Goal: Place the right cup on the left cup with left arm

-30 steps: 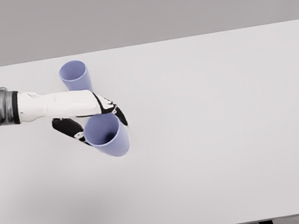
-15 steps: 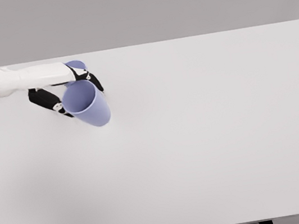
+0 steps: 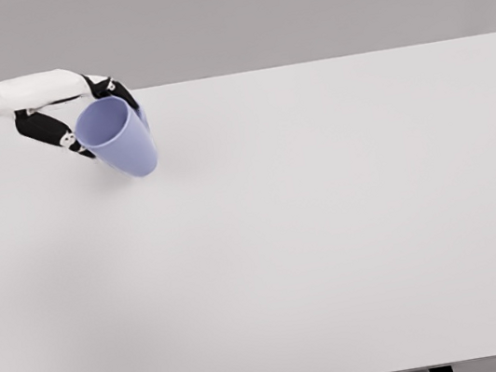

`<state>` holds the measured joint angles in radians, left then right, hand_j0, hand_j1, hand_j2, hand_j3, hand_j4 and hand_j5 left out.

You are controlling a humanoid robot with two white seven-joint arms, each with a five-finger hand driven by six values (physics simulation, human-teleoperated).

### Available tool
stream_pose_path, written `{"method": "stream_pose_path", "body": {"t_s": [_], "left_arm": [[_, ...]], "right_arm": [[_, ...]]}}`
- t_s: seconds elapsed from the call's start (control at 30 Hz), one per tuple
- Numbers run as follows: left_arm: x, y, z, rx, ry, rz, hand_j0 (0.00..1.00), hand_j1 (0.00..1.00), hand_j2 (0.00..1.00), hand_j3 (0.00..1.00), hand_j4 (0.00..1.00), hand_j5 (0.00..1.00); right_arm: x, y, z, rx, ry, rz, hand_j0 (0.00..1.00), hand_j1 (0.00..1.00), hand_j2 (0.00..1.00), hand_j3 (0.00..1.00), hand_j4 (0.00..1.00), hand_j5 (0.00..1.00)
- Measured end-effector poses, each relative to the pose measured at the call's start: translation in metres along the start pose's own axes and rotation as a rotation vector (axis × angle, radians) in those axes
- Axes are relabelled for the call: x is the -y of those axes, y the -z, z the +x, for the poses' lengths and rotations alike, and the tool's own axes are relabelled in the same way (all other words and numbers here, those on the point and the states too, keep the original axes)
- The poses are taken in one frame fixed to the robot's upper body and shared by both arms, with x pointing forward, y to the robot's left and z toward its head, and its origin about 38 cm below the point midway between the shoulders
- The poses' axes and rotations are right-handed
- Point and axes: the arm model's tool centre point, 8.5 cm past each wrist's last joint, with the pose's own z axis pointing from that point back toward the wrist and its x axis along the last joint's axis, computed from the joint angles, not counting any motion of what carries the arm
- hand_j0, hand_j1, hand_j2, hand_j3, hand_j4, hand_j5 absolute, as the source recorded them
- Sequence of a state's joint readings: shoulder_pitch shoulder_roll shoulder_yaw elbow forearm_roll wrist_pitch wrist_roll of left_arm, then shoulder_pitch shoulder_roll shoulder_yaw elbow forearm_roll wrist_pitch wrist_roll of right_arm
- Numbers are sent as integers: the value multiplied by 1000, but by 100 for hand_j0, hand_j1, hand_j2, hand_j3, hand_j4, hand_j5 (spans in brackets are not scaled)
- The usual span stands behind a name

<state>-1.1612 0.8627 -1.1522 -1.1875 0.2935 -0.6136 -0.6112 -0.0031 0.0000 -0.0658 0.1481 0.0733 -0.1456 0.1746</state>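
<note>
Lavender cup held tilted over the table's far-left corner

Lavender cup (image 3: 117, 136): plastic-looking tumbler, pale violet, held off the tabletop in the left hand (image 3: 76, 114). It sits at the upper left of the head view, over the far-left part of the white table (image 3: 330, 229), near the back edge. The cup is tilted: its open mouth faces up and toward the camera-left, so the inside wall shows, and its base points down and to the right. No contents visible inside.

Left hand: the arm comes in from the left edge, white forearm shell nearly level, dark band at the end away from the hand just inside the frame. Fingers are closed around the cup. Dark finger segments (image 3: 49, 132) wrap the left side of the rim and wall; another dark digit lies over the top of the rim on the far side. Grip looks firm, contact on both sides of the mouth.

A thin sliver of the same violet shows just right of the held cup's upper wall, behind it. Cannot tell whether that is a second cup or part of the held one; a cup standing there would be almost fully hidden.

Right arm: out of view.

Table: plain white top; dark legs show at the bottom edge. Grey backdrop behind.
</note>
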Motion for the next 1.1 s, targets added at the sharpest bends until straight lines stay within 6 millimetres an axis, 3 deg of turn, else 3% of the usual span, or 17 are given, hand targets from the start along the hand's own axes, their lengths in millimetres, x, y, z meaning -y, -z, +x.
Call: {"method": "stream_pose_path", "body": {"t_s": [1.1], "left_arm": [[-40, -2, -28, -103, -15, 81, 54, 54, 54, 54, 54, 54]], "right_arm": [[0, 0, 0, 0, 0, 0, 100, 100, 100, 100, 100, 100]]}}
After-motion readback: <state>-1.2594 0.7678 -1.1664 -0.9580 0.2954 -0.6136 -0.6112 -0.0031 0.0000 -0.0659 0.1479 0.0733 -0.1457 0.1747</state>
